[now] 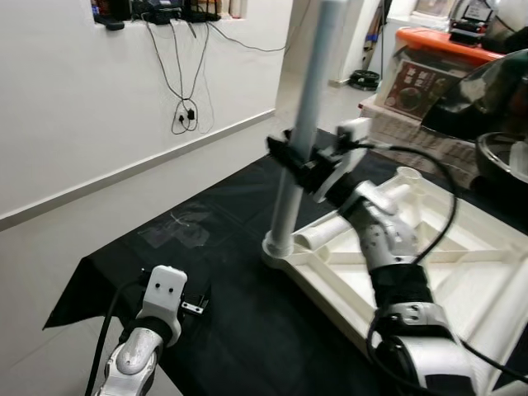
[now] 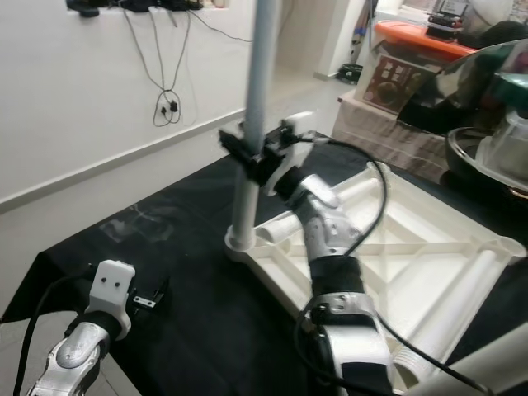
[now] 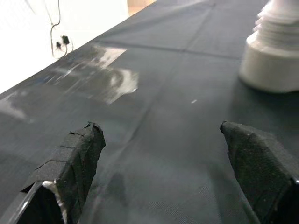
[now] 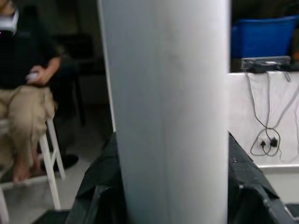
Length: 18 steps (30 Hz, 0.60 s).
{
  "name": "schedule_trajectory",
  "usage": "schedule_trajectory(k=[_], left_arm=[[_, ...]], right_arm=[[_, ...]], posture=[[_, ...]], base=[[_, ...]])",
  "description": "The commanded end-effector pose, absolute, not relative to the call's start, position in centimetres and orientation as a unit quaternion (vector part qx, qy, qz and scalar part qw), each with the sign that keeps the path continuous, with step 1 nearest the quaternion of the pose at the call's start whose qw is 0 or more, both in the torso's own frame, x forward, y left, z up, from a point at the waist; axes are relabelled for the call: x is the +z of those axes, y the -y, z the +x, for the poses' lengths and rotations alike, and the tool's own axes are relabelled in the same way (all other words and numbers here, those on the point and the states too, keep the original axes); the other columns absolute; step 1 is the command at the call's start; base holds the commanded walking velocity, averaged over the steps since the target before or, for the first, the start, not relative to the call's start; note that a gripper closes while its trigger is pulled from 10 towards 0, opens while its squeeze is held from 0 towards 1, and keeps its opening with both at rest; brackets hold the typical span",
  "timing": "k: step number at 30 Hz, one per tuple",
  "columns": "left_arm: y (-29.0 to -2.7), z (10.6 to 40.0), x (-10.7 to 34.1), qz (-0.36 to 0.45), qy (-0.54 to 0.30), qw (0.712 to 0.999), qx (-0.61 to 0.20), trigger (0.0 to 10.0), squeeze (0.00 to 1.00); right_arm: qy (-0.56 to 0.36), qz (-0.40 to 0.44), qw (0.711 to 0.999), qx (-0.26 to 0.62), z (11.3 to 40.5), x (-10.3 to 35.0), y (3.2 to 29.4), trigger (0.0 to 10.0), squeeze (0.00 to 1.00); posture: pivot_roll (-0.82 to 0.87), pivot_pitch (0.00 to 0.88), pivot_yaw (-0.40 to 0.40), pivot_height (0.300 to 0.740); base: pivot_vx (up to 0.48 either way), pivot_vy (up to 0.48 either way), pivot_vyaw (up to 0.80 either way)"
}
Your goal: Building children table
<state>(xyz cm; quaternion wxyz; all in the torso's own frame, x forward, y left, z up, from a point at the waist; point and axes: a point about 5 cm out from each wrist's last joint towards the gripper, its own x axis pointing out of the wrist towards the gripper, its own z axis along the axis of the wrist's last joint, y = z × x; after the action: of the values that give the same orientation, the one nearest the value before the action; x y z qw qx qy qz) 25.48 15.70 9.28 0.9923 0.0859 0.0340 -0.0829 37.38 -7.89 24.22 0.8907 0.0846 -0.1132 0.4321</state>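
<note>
A white children's tabletop (image 1: 462,272) lies upside down on a black cloth (image 1: 223,247). One pale grey table leg (image 1: 307,115) stands upright in its near-left corner socket (image 1: 279,247). My right gripper (image 1: 299,163) is shut around that leg about halfway up; the leg (image 4: 166,112) fills the space between the fingers in the right wrist view. My left gripper (image 1: 191,304) rests low over the cloth near the front left, open, its black fingertips (image 3: 74,158) wide apart with nothing between them. The leg's ribbed base (image 3: 275,51) shows beyond them.
Another loose white leg (image 2: 462,280) lies on the tabletop's right side. Boxes and a dark pot (image 1: 495,157) stand at the back right. Cables (image 1: 186,111) hang on the white wall. A person sits on a white stool (image 4: 28,107) across the room.
</note>
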Motion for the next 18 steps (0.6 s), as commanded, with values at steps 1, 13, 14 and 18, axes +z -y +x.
schedule_trajectory(k=[1,13,14,18], left_arm=[[-15.7,25.3,8.9,0.088,-0.042,0.991,-0.086,10.0,0.00],[-15.3,24.9,8.6,0.087,-0.049,0.991,-0.090,10.0,0.00],[-15.3,24.9,8.6,0.087,-0.049,0.991,-0.092,10.0,0.00],[-15.4,25.1,8.6,0.087,-0.049,0.991,-0.094,10.0,0.00]], right_arm=[[0.046,0.074,0.897,0.433,37.5,21.4,6.4,0.0,0.00],[-0.036,0.043,0.985,-0.164,34.9,16.5,14.5,0.0,0.00],[-0.033,0.057,0.989,-0.136,34.7,16.6,13.5,10.0,0.00],[0.039,0.110,0.991,0.061,35.0,19.7,9.9,10.0,0.00]], posture=[[0.10,0.000,-0.124,0.740],[0.08,0.000,-0.110,0.740],[0.07,0.000,-0.105,0.740],[0.07,0.000,-0.100,0.740]], base=[[0.000,0.000,0.00],[0.000,0.000,0.00],[0.000,0.000,0.00],[0.000,0.000,0.00]])
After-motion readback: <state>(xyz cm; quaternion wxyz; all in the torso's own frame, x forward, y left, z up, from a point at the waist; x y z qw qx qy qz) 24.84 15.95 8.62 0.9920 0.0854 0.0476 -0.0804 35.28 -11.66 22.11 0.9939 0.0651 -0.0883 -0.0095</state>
